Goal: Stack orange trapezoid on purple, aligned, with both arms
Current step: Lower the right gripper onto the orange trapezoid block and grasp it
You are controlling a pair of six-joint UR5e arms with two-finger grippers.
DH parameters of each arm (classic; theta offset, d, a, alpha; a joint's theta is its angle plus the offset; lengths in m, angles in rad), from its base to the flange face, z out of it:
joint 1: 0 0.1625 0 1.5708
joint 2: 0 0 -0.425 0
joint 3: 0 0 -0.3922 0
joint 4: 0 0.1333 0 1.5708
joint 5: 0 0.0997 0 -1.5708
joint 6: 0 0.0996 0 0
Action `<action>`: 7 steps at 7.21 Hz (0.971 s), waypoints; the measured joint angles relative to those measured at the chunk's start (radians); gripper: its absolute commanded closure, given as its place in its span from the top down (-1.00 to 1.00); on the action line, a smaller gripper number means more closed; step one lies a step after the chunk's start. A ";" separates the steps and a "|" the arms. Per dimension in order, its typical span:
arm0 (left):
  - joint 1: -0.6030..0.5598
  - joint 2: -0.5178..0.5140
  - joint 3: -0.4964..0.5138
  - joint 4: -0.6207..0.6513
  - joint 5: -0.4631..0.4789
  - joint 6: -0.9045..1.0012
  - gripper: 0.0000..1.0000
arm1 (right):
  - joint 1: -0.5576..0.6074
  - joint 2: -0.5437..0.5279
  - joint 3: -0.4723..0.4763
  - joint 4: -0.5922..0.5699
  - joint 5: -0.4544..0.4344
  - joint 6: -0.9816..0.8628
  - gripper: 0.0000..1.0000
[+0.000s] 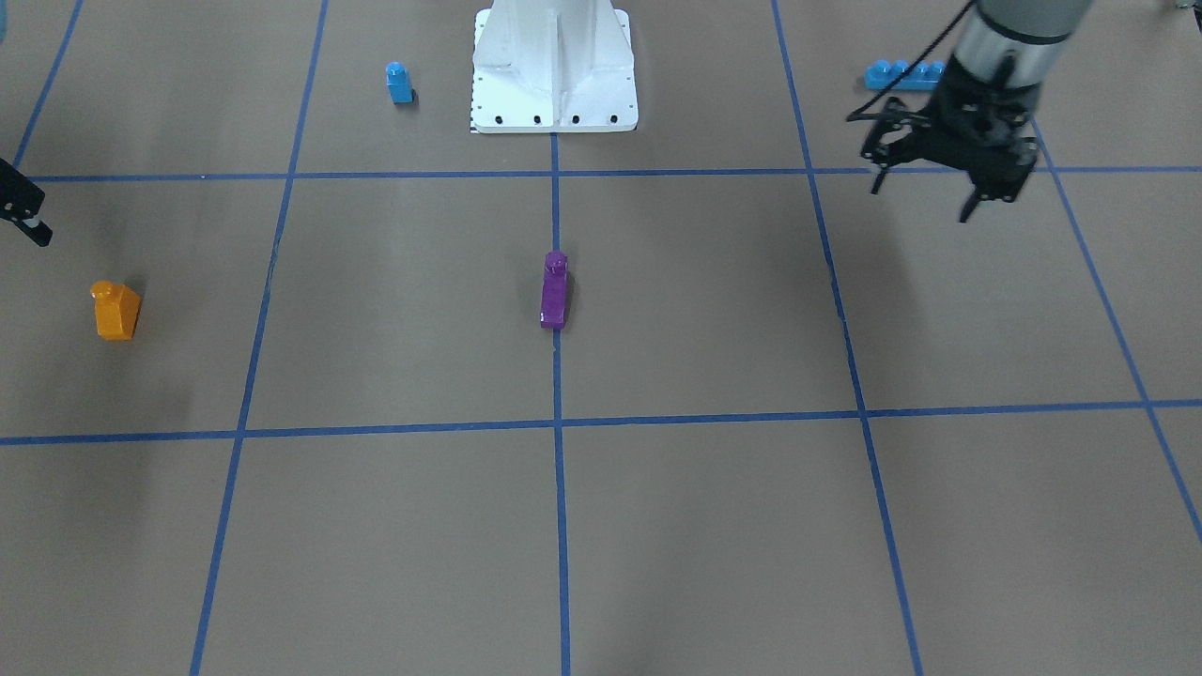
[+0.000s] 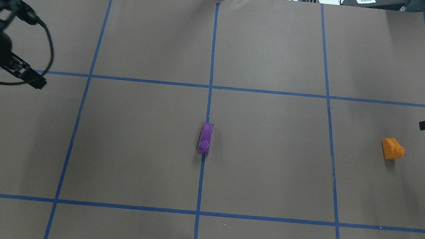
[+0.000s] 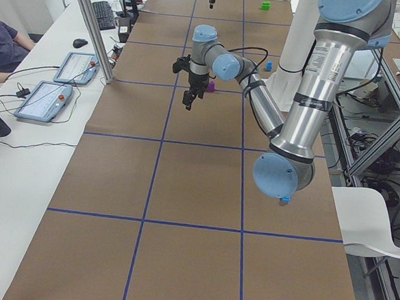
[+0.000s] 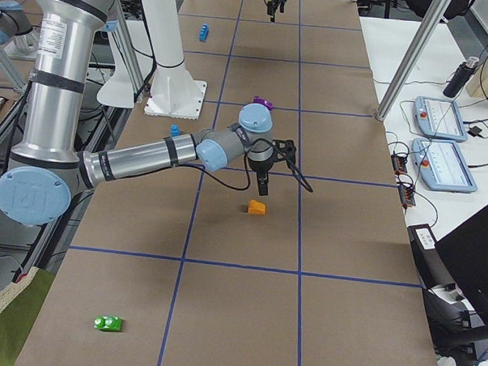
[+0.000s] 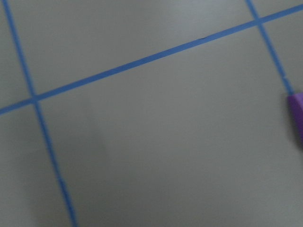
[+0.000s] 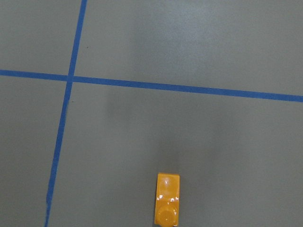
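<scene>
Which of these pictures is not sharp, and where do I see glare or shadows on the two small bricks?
Left wrist view: smeared all over, the tape lines soft, the purple brick only a blurred sliver at the right edge. Right wrist view: sharp, with white glare spots on the orange trapezoid. Front-facing view: sharp, with only a faint, soft shadow on the table near the orange trapezoid.

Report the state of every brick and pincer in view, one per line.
Orange brick, loose on the table, not stacked.
Purple brick, on the centre tape line, nothing on it.
Left pincer, open, empty, above the table.
Right pincer, near the orange brick, open.
Small blue brick, upright by the robot's base.
Long blue brick, flat on the table.
</scene>
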 measured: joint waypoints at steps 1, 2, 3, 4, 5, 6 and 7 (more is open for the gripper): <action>-0.127 0.034 0.045 0.002 -0.069 0.186 1.00 | -0.062 -0.034 -0.028 0.110 -0.054 0.085 0.94; -0.216 0.053 0.085 0.002 -0.117 0.319 1.00 | -0.118 -0.058 -0.076 0.222 -0.107 0.155 0.90; -0.259 0.064 0.103 0.002 -0.139 0.384 1.00 | -0.177 -0.066 -0.132 0.321 -0.167 0.223 0.77; -0.276 0.072 0.109 0.001 -0.148 0.409 1.00 | -0.228 -0.067 -0.176 0.385 -0.220 0.279 0.55; -0.282 0.077 0.109 0.000 -0.151 0.417 1.00 | -0.261 -0.064 -0.206 0.414 -0.251 0.308 0.46; -0.284 0.079 0.109 0.000 -0.152 0.419 1.00 | -0.280 -0.057 -0.225 0.425 -0.267 0.318 0.35; -0.283 0.086 0.110 -0.002 -0.153 0.420 1.00 | -0.290 -0.050 -0.234 0.428 -0.274 0.321 0.25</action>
